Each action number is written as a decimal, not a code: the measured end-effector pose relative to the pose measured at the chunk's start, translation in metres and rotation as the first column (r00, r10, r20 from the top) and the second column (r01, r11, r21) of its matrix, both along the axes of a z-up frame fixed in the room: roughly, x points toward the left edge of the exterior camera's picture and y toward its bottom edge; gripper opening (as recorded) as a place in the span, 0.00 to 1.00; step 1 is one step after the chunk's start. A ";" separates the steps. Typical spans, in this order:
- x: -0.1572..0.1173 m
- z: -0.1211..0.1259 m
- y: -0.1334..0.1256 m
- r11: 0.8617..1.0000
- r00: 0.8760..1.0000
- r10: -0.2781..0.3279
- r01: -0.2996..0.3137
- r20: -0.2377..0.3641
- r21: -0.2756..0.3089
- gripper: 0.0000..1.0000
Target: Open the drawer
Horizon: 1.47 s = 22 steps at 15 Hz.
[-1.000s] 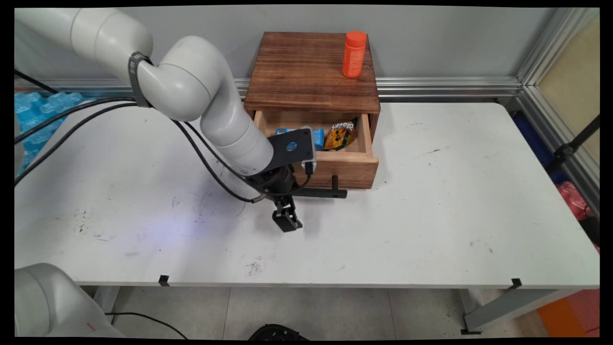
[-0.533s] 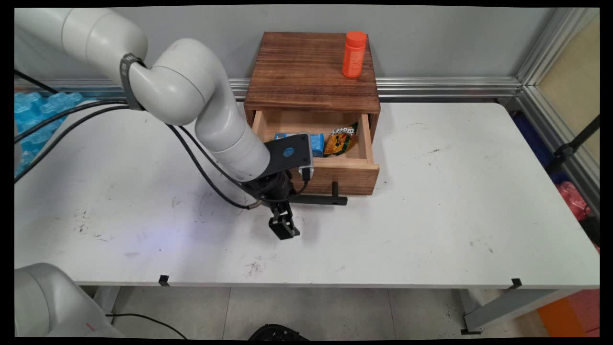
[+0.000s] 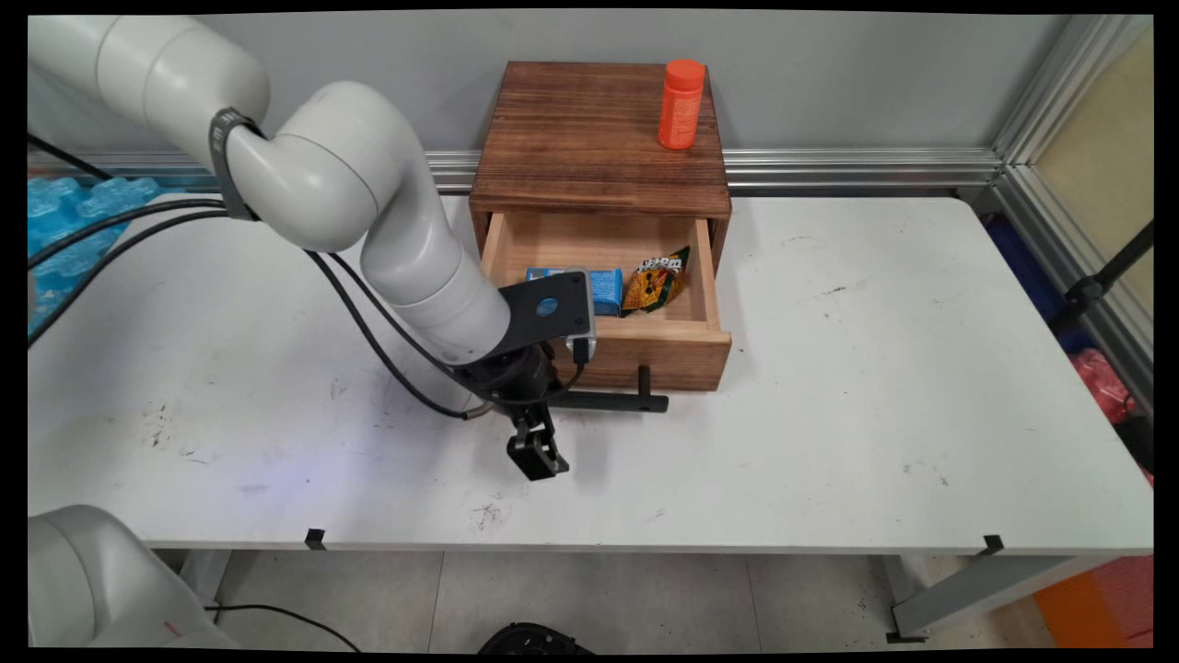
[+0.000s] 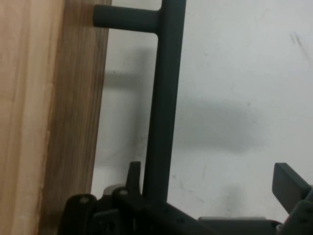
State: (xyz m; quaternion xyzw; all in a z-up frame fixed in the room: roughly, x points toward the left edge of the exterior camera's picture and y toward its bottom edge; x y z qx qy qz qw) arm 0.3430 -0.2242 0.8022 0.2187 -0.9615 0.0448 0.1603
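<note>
Black two-finger end effector (image 3: 536,458) sits low over the white table (image 3: 829,414), just in front of the drawer front, fingers spread apart. In the hand view one finger (image 4: 134,176) lies close against the inner side of the handle bar, other finger (image 4: 291,188) well out over bare table; bar is beside the near finger, not squeezed between both, actual contact can't be confirmed.

Key relation: slim dark metal bar handle (image 3: 608,401) lies just behind and to the right of the end effector in the main view, long axis running along the drawer front, parallel to the table's near edge. It stands off the front on a short round post (image 4: 124,17). Handle is matte, smooth, cylindrical.

Light wood drawer (image 3: 645,336) is pulled out of the dark-stained wooden box (image 3: 599,129), pale unfinished sides, grain visible, darker face strip. Inside: small blue rectangular carton (image 3: 603,285) lying flat near the left middle, partly hidden by the arm's wrist plate; crinkly yellow-orange foil snack packet (image 3: 656,281) just right of it, leaning toward the right wall.

On the box's top, right rear corner: upright orange plastic bottle (image 3: 682,103) with a round cap, well apart from the end effector. Table is scuffed white laminate.
</note>
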 end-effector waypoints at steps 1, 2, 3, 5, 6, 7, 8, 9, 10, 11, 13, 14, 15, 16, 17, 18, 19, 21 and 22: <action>0.000 0.000 0.001 1.000 1.000 0.000 0.000 0.000 0.003 1.00; -0.001 0.000 0.004 1.000 1.000 0.000 0.000 -0.002 0.007 1.00; -0.001 0.000 0.006 1.000 1.000 0.000 0.000 -0.003 0.011 1.00; -0.003 0.000 0.011 1.000 1.000 -0.001 0.001 -0.006 0.021 1.00; -0.003 0.000 0.012 1.000 1.000 -0.001 0.001 -0.007 0.023 1.00; -0.004 0.000 0.015 1.000 1.000 -0.001 0.001 -0.008 0.028 1.00; -0.004 0.000 0.016 1.000 1.000 -0.001 0.002 -0.009 0.031 1.00; -0.005 0.000 0.018 0.999 1.000 -0.002 0.003 -0.010 0.035 1.00; -0.005 0.000 0.020 0.999 1.000 -0.002 0.003 -0.010 0.038 1.00; -0.006 0.000 0.022 0.999 1.000 -0.003 0.003 -0.011 0.042 1.00; -0.006 0.000 0.025 0.999 1.000 -0.003 0.004 -0.012 0.049 1.00; -0.006 -0.001 0.027 0.999 1.000 -0.003 0.004 -0.012 0.051 1.00; -0.007 -0.001 0.028 0.999 1.000 -0.003 0.004 -0.013 0.055 1.00; -0.007 -0.001 0.030 0.998 1.000 -0.003 0.004 -0.013 0.057 1.00; -0.007 -0.001 0.031 0.998 1.000 -0.004 0.004 -0.013 0.060 1.00; -0.007 -0.001 0.032 0.998 1.000 -0.004 0.004 -0.013 0.062 1.00; -0.007 -0.002 0.034 0.998 1.000 -0.004 0.005 -0.014 0.065 1.00; -0.008 -0.002 0.036 0.998 1.000 -0.004 0.005 -0.014 0.070 1.00; -0.008 -0.002 0.037 0.997 1.000 -0.004 0.005 -0.015 0.071 1.00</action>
